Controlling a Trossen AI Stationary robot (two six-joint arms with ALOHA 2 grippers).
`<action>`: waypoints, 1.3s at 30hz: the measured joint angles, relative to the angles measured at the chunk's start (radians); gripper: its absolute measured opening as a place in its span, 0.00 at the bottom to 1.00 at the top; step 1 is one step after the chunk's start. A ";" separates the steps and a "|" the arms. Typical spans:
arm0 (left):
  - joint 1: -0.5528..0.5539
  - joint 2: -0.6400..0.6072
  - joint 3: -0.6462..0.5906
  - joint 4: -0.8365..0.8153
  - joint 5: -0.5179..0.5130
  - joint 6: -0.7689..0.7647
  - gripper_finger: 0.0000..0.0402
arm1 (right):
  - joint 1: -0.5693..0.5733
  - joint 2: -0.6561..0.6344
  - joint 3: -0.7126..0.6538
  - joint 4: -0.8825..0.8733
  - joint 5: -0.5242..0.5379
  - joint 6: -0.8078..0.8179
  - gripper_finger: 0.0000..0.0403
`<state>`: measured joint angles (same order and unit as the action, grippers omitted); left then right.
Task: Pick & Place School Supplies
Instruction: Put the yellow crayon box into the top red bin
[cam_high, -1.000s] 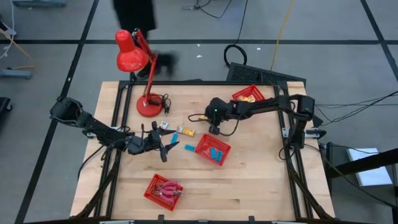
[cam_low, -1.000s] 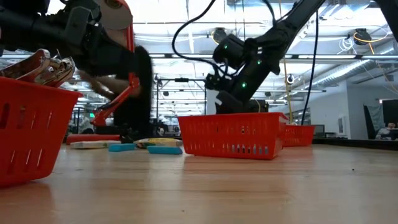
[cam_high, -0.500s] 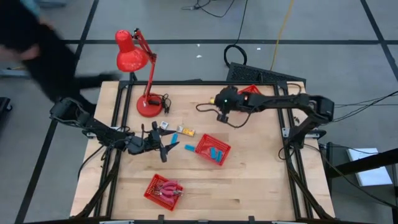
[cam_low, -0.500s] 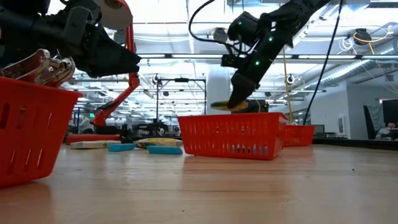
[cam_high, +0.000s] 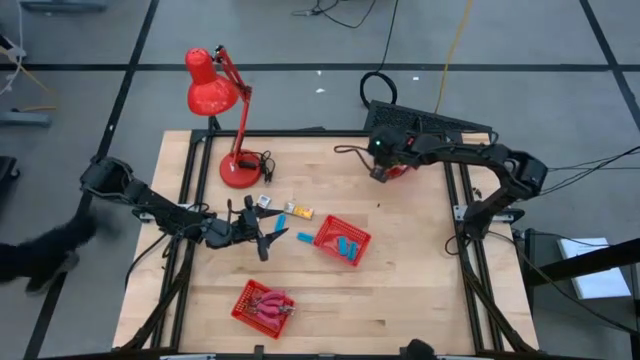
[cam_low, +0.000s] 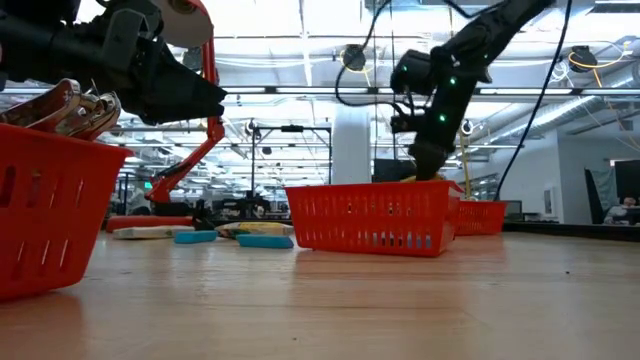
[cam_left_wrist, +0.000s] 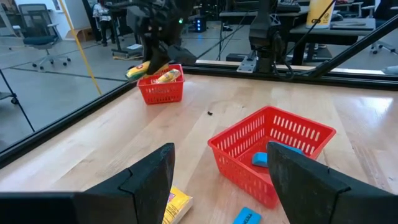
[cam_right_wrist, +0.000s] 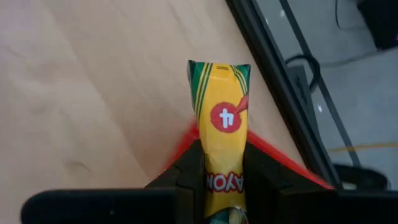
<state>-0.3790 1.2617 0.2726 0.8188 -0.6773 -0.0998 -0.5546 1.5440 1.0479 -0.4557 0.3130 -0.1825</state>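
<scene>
My right gripper (cam_high: 380, 170) hangs over the edge of the far-right red basket (cam_high: 403, 152), shut on a yellow crayon packet (cam_right_wrist: 221, 124). That basket (cam_left_wrist: 160, 91) holds more yellow packets. My left gripper (cam_high: 272, 236) waits part open and well above the table near the table's left middle, with nothing between its fingers (cam_left_wrist: 149, 180). Ahead of it on the wood lie a yellow packet (cam_high: 300, 211) and blue blocks (cam_high: 305, 237). The middle red basket (cam_high: 342, 240) holds blue blocks (cam_left_wrist: 273, 157). The near basket (cam_high: 263, 305) holds pink-handled tools. My right gripper pinches one end of the yellow packet (cam_right_wrist: 219, 177) between its two fingers (cam_right_wrist: 189, 169), which lie along its narrow sides. The fingers slant down from above. The packet's free end sticks out past the fingertips, lifted clear above a corner of the far-right basket (cam_right_wrist: 194, 134).
A red desk lamp (cam_high: 215, 90) stands at the far left with its base (cam_high: 238, 170) on the table. A black frame rail (cam_right_wrist: 280, 93) runs along the table's far edge just behind the far-right basket. Bare wood lies at the near right.
My right gripper has carried the yellow packet up from the table's middle toward the far right edge, and now hangs over the far-right basket, having turned on the way. A person has walked past beyond the table's left side.
</scene>
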 joint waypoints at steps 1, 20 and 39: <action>0.000 0.000 0.000 -0.001 0.000 0.000 0.65 | -0.016 0.000 -0.011 0.001 0.000 0.000 0.15; 0.000 0.000 0.000 -0.006 0.000 -0.007 0.65 | -0.087 -0.001 -0.098 -0.031 -0.135 0.059 0.15; 0.000 0.000 0.000 -0.002 0.016 -0.002 0.65 | -0.045 -0.109 -0.097 0.055 -0.138 0.097 0.61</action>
<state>-0.3794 1.2617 0.2726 0.8169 -0.6617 -0.1017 -0.5993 1.4348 0.9512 -0.4011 0.1748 -0.0854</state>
